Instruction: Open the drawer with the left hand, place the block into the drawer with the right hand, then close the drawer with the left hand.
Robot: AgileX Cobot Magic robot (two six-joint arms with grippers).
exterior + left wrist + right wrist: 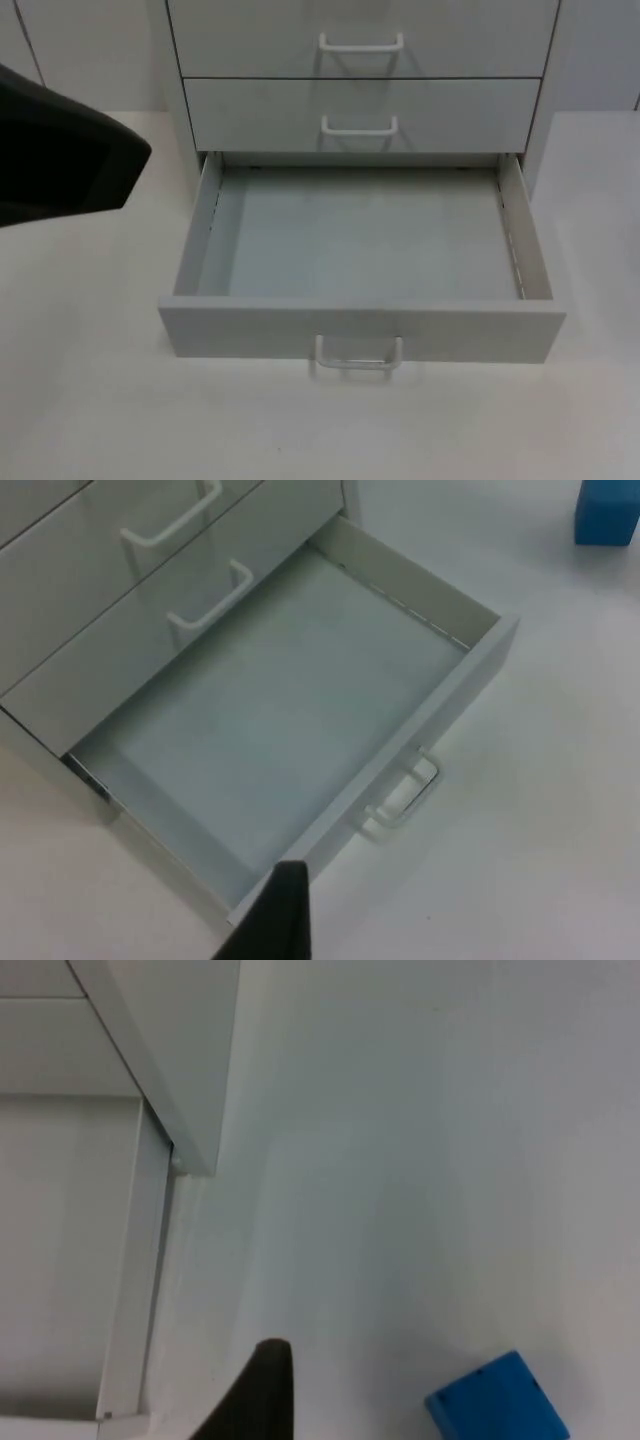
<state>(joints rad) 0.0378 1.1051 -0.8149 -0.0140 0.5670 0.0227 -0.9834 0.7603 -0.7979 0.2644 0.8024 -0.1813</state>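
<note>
I start in the top view at the bottom of the frame, on the white table [100, 420]. Just above it, low in the middle, the bottom drawer [250, 330] stands pulled far out of the cabinet [250, 40]. Its white loop handle [359, 355] faces me and its pale grey floor is open to view.

In the left wrist view, the left gripper [278, 920] hangs above the drawer's front corner, clear of the handle. I cannot tell whether it is spread or closed. In the top view, the left arm [60, 150] comes in as a dark bulk at the middle left edge, left of the cabinet and above the table.

The blue block [497, 1400] lies on the table outside the drawer, off the cabinet's right side. In the right wrist view it sits near the right gripper [262, 1390] and apart from it, with bare table between them. I cannot tell how that gripper is set either. The left wrist view shows the block [607, 515] well beyond the drawer's far side.

Further up the top view, the middle drawer [450, 115] and the upper drawer [450, 40] are shut.
</note>
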